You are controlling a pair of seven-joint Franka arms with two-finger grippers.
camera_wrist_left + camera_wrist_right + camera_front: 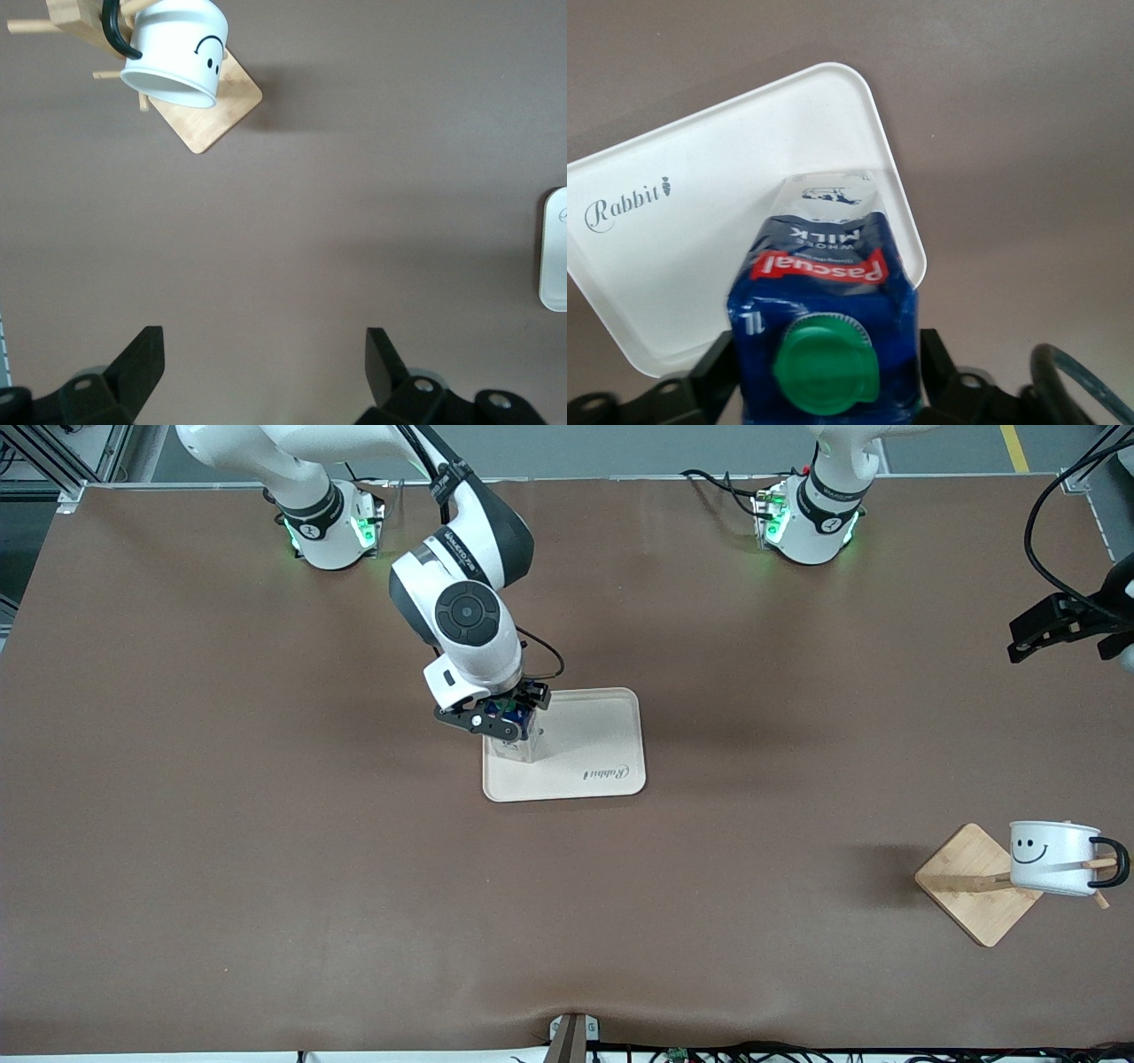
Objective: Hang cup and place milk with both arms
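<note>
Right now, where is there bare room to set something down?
Bare tabletop between the tray and the bamboo rack. Crowded: the tray's corner, where the right gripper grips the milk; the rack, holding the cup. Left gripper waits, open.

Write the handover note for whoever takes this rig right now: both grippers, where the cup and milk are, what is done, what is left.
Right gripper: over the tray, fingers on either side of the milk; carton is held upright above the tray.
Left gripper: open, empty, waiting in the air at its own end of the table.
Cup: hangs by its black handle on a peg of the wooden rack, at the left arm's end of the table.
Done: cup hung.
Left: set the milk on the tray, confirm the right gripper is clear of the milk, then retract it.
</note>
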